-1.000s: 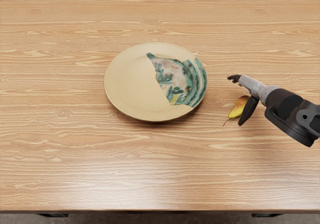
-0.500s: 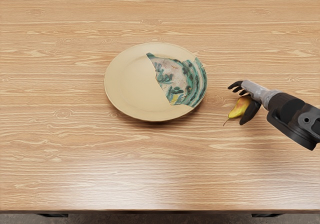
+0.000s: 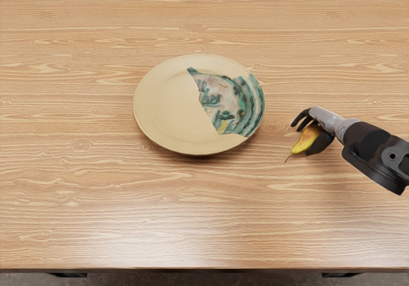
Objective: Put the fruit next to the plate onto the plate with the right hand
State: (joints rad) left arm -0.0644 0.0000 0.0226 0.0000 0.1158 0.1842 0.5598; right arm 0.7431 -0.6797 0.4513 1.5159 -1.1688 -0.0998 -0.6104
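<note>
One yellow pear-shaped fruit (image 3: 304,142) lies on the wooden table (image 3: 96,190), toward 4 o'clock from the round tan plate (image 3: 166,104). The robot's dark right hand (image 3: 314,127) clasps it.

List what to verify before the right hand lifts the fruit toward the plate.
1. Right hand at the fruit: ok, it overlaps the fruit's upper end.
2. Grip secure on the fruit: cannot tell.
3. Fruit beside the plate, on the table: ok, to the plate's right, apart from it.
4. Bare room on the plate: ok, its left half is plain.
5. Left arm out of the way: ok, not in view.
</note>
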